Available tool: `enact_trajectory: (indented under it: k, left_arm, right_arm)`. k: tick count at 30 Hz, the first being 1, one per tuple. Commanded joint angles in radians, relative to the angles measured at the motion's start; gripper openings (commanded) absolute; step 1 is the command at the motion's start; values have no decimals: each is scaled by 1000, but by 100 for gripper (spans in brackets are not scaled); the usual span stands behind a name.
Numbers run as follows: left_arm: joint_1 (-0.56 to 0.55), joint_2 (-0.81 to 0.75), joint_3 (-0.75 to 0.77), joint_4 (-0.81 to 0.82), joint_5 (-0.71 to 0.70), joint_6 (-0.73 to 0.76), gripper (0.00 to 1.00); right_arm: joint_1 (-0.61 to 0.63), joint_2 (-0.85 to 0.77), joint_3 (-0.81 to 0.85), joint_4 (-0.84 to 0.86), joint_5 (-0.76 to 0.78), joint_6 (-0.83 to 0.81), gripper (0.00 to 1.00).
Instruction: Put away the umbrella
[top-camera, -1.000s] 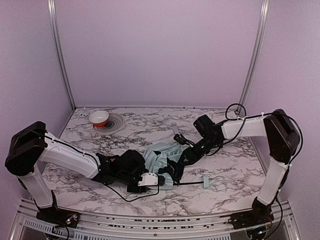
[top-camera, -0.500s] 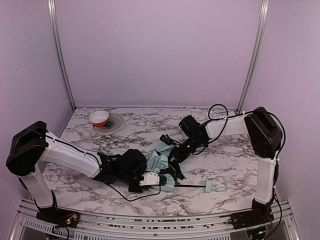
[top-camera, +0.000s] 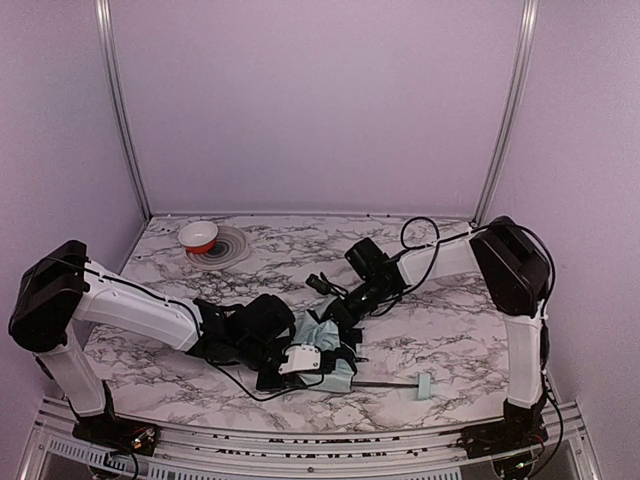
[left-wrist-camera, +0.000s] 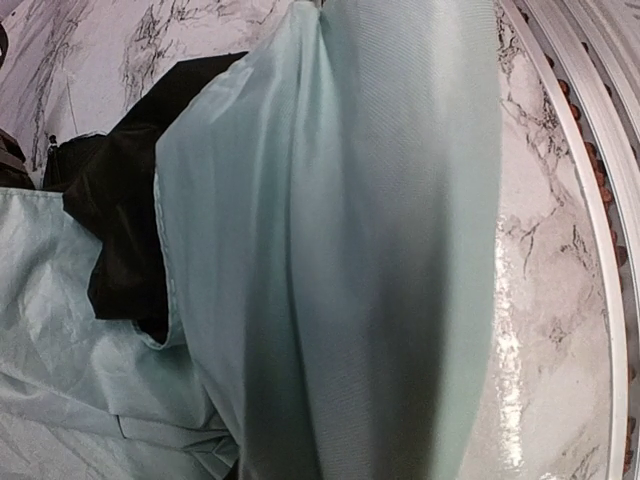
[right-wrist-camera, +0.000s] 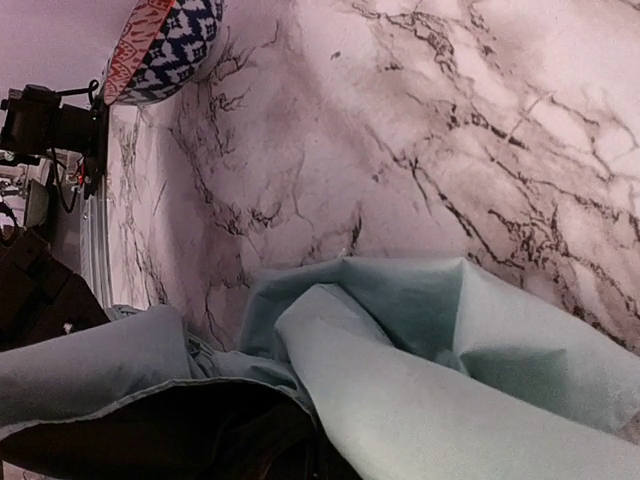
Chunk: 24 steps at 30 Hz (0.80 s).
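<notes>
The umbrella (top-camera: 322, 337) lies bunched at the table's front middle, mint fabric with black lining. Its thin black shaft (top-camera: 385, 383) runs right to the small mint handle (top-camera: 422, 386). My left gripper (top-camera: 316, 362) is at the bundle's front. In the left wrist view a taut fold of umbrella fabric (left-wrist-camera: 330, 250) fills the frame and hides the fingers. My right gripper (top-camera: 335, 312) is at the bundle's back edge. In the right wrist view the fabric (right-wrist-camera: 450, 380) runs into the jaws over the black lining (right-wrist-camera: 150, 440), fingers hidden.
A small red and white bowl (top-camera: 198, 236) sits on a round grey mat (top-camera: 228, 246) at the back left; a patterned bowl shows in the right wrist view (right-wrist-camera: 165, 45). The metal front rail (left-wrist-camera: 590, 200) runs close beside the bundle. Cables trail from both arms.
My right gripper has moved left and towards the front, dragging the fabric into a tighter bundle. The handle has slid towards the front right. My left gripper has stayed at the bundle.
</notes>
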Motion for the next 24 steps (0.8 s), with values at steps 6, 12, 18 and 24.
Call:
enact_trajectory:
  k: [6, 12, 18, 24]
  left_arm:
    - [44, 96, 114, -235, 249, -173, 1]
    - [90, 157, 168, -338, 369, -246, 2]
    - [110, 231, 229, -440, 404, -272, 1]
    - [143, 322, 318, -570, 475, -321, 2]
  right_arm:
    - [-26, -8, 30, -56, -17, -54, 24]
    - [-157, -181, -9, -28, -20, 11, 49]
    - [-188, -370, -65, -120, 161, -56, 60]
    - [-114, -705, -341, 65, 447, -145, 61]
